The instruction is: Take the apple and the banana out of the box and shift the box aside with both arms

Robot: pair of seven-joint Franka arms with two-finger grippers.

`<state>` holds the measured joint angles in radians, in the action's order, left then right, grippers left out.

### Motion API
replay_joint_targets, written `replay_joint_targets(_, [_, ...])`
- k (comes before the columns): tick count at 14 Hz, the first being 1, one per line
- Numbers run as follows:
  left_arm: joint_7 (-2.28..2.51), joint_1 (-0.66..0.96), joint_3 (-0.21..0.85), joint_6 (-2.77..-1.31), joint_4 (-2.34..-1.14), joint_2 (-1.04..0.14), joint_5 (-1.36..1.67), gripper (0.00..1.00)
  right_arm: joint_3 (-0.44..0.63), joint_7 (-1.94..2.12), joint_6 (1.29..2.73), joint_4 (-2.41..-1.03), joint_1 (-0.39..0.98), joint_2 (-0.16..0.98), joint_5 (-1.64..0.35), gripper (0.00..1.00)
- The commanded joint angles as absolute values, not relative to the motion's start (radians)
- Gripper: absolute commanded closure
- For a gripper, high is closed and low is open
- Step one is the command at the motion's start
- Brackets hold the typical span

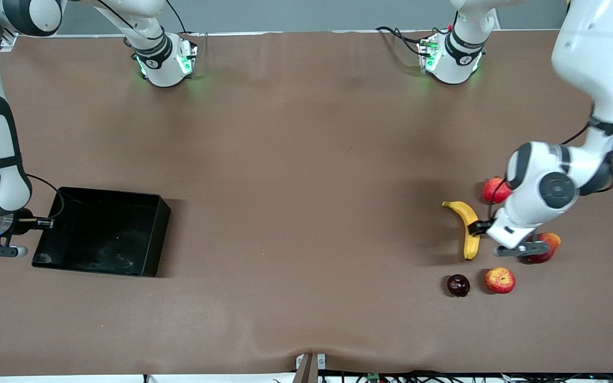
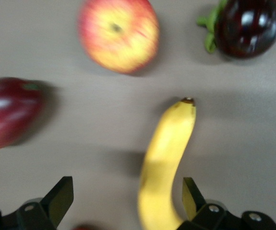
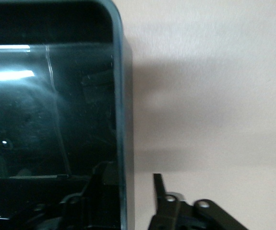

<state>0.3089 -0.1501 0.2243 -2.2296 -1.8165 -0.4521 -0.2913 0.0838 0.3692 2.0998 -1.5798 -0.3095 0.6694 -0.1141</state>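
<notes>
Apple (image 1: 499,280) untouched; L gripper (image 2: 128,201) wide open.

You had the box (image 1: 104,239) on the bench (image 1: 306,159) toward the right arm's end, with the right end effector (image 3: 128,184) straddling its end wall, one finger inside and one outside. The fruit sat together toward the left arm's end. The left end effector (image 2: 126,196) was over the banana (image 1: 469,229), fingers spread either side of it. The apple (image 1: 499,280) and eggplant (image 1: 458,285) lay side by side, nearer the front camera than the banana. The pomegranate (image 1: 494,190) lay farther, and the mango (image 1: 546,247) lay beside the banana, partly under that arm.
</notes>
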Motion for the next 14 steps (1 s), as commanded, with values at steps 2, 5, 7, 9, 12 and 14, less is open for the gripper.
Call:
replay_joint_targets(2, [0.311, -0.153, 0.248, -1.878, -1.591, -0.362, -0.302, 0.00, 0.066, 0.387, 2.079, -1.583, -0.313, 0.537, -0.101, 0.00])
replay_joint_targets(5, [0.307, -0.153, 0.253, -1.741, -1.456, -0.309, -0.301, 0.00, 0.064, 0.384, 2.027, -1.578, -0.250, 0.416, -0.101, 0.00])
replay_joint_targets(7, [0.302, -0.156, 0.255, -1.695, -1.392, -0.267, -0.260, 0.00, 0.066, 0.326, 1.956, -1.582, -0.184, 0.344, -0.094, 0.00])
replay_joint_targets(9, [0.296, -0.158, 0.247, -1.668, -1.388, -0.200, -0.175, 0.00, 0.064, 0.220, 1.820, -1.582, -0.122, 0.252, -0.066, 0.00])
replay_joint_targets(12, [0.256, -0.156, 0.253, -1.582, -1.391, -0.114, -0.155, 0.00, 0.063, 0.166, 1.668, -1.594, -0.065, 0.103, -0.055, 0.00])
replay_joint_targets(14, [0.194, -0.155, 0.239, -1.540, -1.396, -0.074, -0.105, 0.00, 0.060, 0.094, 1.593, -1.600, -0.023, 0.022, -0.019, 0.00])
